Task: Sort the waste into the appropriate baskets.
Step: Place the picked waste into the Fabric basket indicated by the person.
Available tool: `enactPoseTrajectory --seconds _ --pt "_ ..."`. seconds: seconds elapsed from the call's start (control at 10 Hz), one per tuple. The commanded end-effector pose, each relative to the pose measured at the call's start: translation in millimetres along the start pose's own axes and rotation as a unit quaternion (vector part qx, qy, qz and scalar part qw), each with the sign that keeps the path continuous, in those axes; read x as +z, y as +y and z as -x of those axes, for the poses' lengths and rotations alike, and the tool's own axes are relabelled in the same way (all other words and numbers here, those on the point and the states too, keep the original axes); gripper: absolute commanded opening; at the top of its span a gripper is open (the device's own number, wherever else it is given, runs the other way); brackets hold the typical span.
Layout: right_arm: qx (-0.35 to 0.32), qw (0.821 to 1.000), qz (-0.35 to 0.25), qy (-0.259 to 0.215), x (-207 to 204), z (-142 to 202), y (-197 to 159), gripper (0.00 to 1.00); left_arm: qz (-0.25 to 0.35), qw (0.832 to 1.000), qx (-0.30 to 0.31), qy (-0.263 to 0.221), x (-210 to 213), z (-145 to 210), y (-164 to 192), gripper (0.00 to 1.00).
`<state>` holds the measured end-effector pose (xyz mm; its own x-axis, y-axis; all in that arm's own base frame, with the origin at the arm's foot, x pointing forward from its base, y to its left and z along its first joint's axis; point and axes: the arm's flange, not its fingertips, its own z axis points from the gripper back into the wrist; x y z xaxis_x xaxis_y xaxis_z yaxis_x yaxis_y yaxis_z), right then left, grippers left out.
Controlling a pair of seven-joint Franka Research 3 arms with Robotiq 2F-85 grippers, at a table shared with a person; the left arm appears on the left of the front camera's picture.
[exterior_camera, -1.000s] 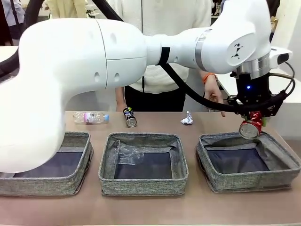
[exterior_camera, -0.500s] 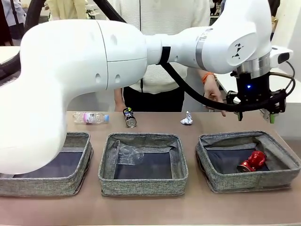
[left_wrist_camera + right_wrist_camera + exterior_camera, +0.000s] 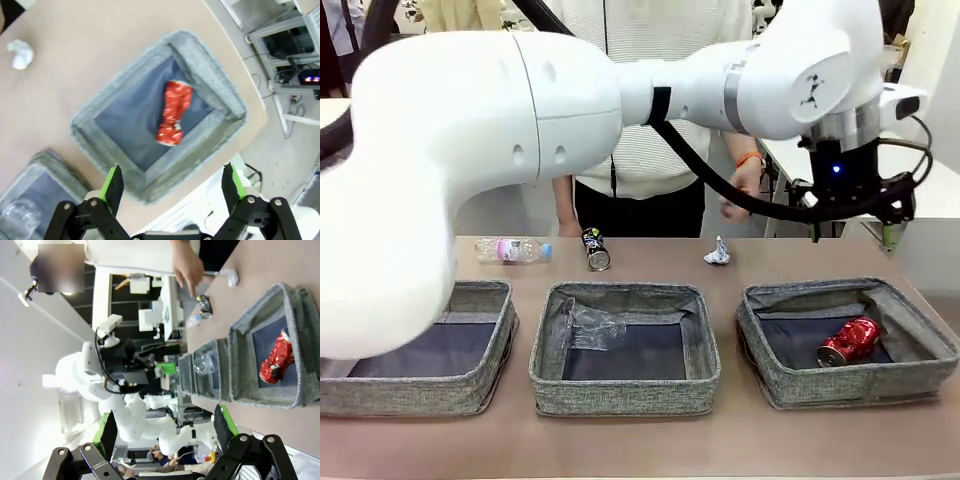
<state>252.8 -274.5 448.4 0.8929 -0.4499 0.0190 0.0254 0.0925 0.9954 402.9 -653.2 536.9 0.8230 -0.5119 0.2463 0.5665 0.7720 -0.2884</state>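
Beneath the left jaws, wide apart, crushed red can [image 3: 848, 341] lying in right basket [image 3: 840, 388], right jaws apart

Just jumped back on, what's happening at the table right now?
The left gripper hangs open and empty above the right-hand basket, where the crushed red can lies. The middle basket holds crumpled clear plastic. The bottle, dark can and paper wad lie unsorted at the far side of the table, a person's hand near the wad. The right gripper is open too.
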Motion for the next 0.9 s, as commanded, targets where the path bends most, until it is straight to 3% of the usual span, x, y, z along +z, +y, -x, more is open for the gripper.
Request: enactPoseTrajectory --seconds 0.0,0.1,0.4,0.8 --pt "0.001 0.998 0.035 0.044 -31 -7 3 1.00 -0.022 0.999 -0.009 0.034 47 27 55 1.00" --pt "0.000 0.995 0.066 0.078 -65 -13 8 1.00 -0.029 0.998 0.006 0.047 72 48 92 1.00" --pt "-0.009 0.973 0.140 0.184 -174 -19 9 1.00 -0.032 0.991 0.128 0.021 121 120 181 1.00" --pt "-0.026 0.960 0.122 0.250 -275 -10 16 1.00 0.094 0.963 0.250 -0.021 158 219 314 1.00"
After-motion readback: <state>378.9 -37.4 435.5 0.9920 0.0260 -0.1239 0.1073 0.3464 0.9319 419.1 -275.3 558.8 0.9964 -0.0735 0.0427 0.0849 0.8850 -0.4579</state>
